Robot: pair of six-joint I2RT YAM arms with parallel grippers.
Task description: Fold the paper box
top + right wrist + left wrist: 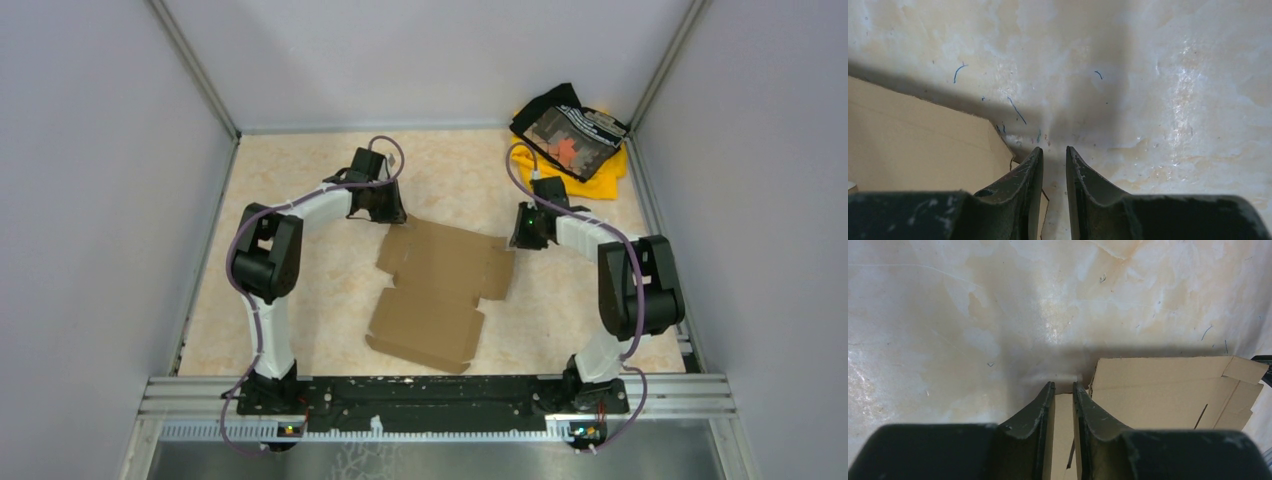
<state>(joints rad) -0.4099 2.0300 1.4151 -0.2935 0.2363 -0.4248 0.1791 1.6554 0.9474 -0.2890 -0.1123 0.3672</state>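
The paper box [440,290] lies flat and unfolded in the middle of the table, plain brown cardboard with flaps and tabs. My left gripper [393,216] hangs low over its far left corner. In the left wrist view, the left gripper [1063,385] has its fingers a narrow gap apart, with the box [1158,395] showing underneath and nothing clamped. My right gripper [518,239] sits at the far right corner. In the right wrist view, the right gripper [1054,149] is also slightly open, over bare table, with the box's edge [913,145] just to its left.
A yellow and black cloth pile [575,140] lies in the far right corner. Grey walls close in the table on three sides. The arms' base rail [430,395] runs along the near edge.
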